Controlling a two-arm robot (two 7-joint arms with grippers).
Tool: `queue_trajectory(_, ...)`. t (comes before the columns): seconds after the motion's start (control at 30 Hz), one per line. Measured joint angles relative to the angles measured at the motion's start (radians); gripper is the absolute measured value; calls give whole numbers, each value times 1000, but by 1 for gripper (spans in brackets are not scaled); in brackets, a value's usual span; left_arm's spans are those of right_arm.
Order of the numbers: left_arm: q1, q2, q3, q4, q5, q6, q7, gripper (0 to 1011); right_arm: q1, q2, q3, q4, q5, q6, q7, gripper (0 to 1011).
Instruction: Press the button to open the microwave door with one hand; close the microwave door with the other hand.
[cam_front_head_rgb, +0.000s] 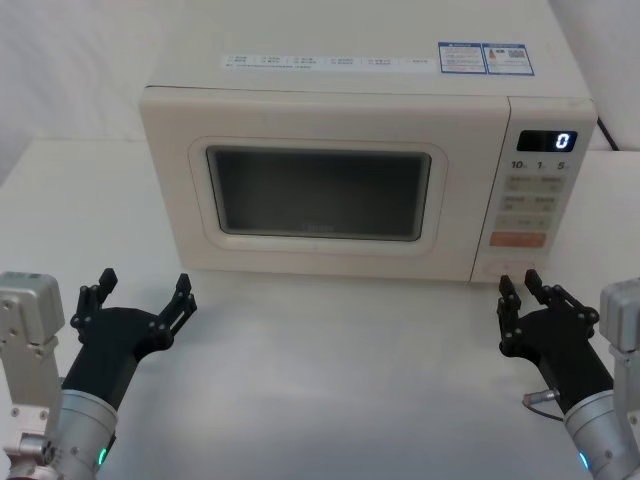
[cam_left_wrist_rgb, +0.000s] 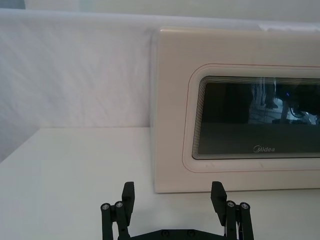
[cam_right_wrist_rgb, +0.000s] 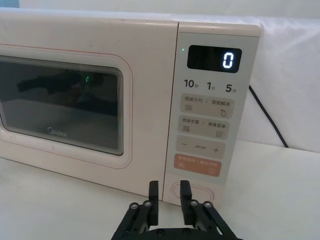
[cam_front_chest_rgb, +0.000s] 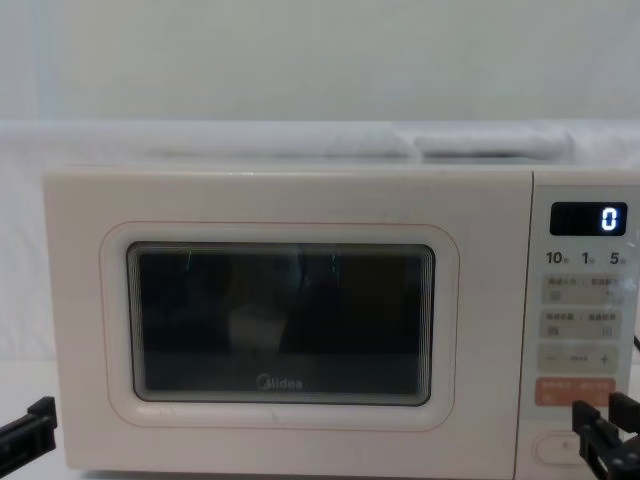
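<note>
The cream microwave (cam_front_head_rgb: 330, 70) stands at the back of the white table, its display (cam_front_head_rgb: 546, 141) reading 0. The microwave door (cam_front_head_rgb: 175, 180) is closed, flush with the control strip; the door (cam_left_wrist_rgb: 172, 100) shows a dark window and the Midea logo. The oval button (cam_right_wrist_rgb: 192, 192) sits at the bottom of the strip, below the orange key. My right gripper (cam_right_wrist_rgb: 169, 200) hovers just in front of the button (cam_front_head_rgb: 508, 268), its fingers a narrow gap apart and holding nothing. My left gripper (cam_front_head_rgb: 143, 288) is wide open, low on the table before the door's left corner, apart from it.
A black power cord (cam_right_wrist_rgb: 270, 120) runs down behind the microwave's right side. A white wall rises behind the table. Bare table (cam_front_head_rgb: 340, 380) lies between the two arms in front of the oven.
</note>
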Motion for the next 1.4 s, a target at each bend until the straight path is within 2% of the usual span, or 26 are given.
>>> queue_trajectory(0.13,0,0,0,0,0,0,0,1001,0,0,0,0,0,0,0,201)
queue_trajectory(0.23,0,0,0,0,0,0,0,1001,0,0,0,0,0,0,0,69)
queue_trajectory(0.37,0,0,0,0,0,0,0,1001,0,0,0,0,0,0,0,0)
queue_trajectory(1.13,0,0,0,0,0,0,0,1001,0,0,0,0,0,0,0,0)
queue_trajectory(1.4,0,0,0,0,0,0,0,1001,4,-19,18,9,-9,10,20,0)
